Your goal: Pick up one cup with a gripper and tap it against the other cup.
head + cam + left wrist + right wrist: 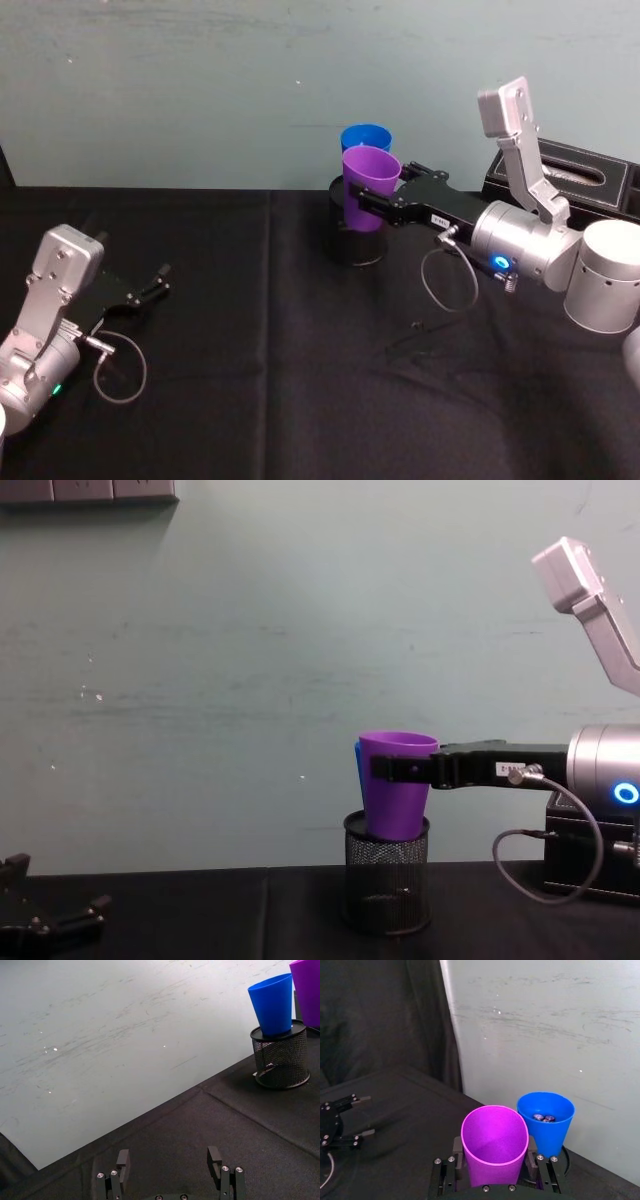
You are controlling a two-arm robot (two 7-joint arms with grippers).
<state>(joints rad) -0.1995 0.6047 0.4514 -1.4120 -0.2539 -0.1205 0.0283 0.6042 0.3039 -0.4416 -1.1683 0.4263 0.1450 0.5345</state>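
Purple cup (370, 185) clamped in right gripper (385, 190), upright, held above the table, right beside blue cup (366, 137); can't tell if they touch. Blue cup sits atop mesh pen holder (357, 245). Left gripper (160, 278) parked far left, fingers apart

The blue cup (271, 1004) stands on the mesh holder (281, 1060), purple cup (307, 990) just beside.
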